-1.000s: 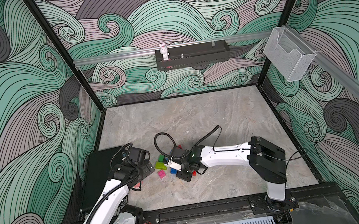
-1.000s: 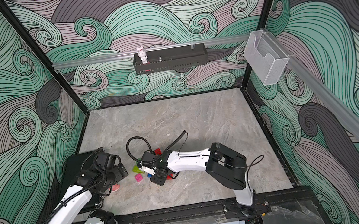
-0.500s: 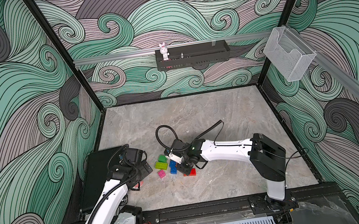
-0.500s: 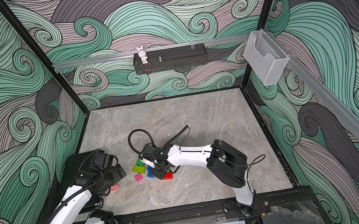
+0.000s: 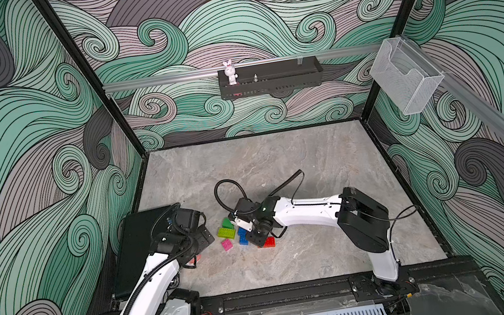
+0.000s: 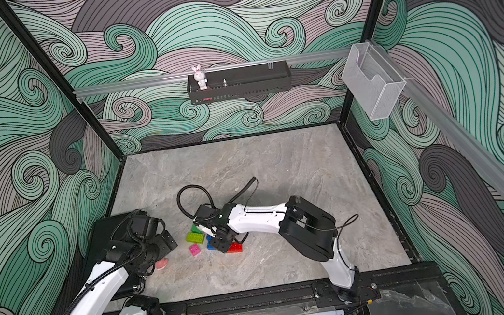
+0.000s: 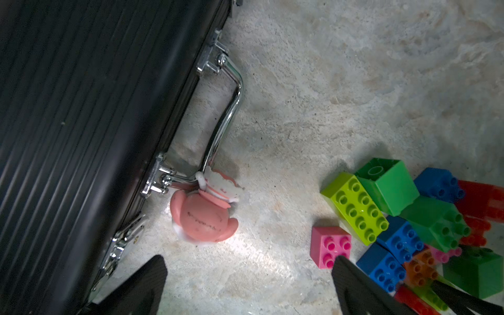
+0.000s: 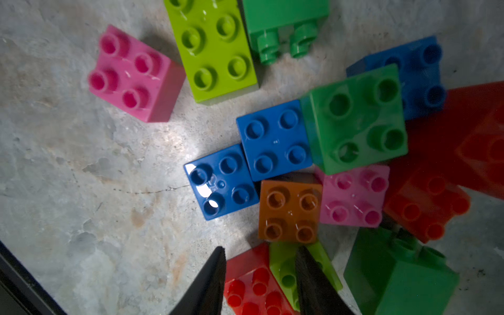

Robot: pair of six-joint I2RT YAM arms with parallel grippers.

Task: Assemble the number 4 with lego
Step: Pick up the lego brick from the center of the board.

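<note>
Here the lime brick (image 5: pixel 226 233) lies studs-up, lengthwise from left toward right.

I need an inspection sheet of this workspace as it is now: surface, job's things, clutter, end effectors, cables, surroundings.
Surface: grey stone-look table, nothing spilled.
Job's things: loose bricks in one heap, several colours; no number built yet.
Clutter: black case beside the left arm; pink toy lying by its handle.
End effectors: left end effector open, empty; right end effector above a red brick and a lime brick, jaws apart, nothing gripped.
Cables: black cable loops up at the right wrist.
Surroundings: wave-pattern walls; shelf with rabbit figure; clear holder.
</note>
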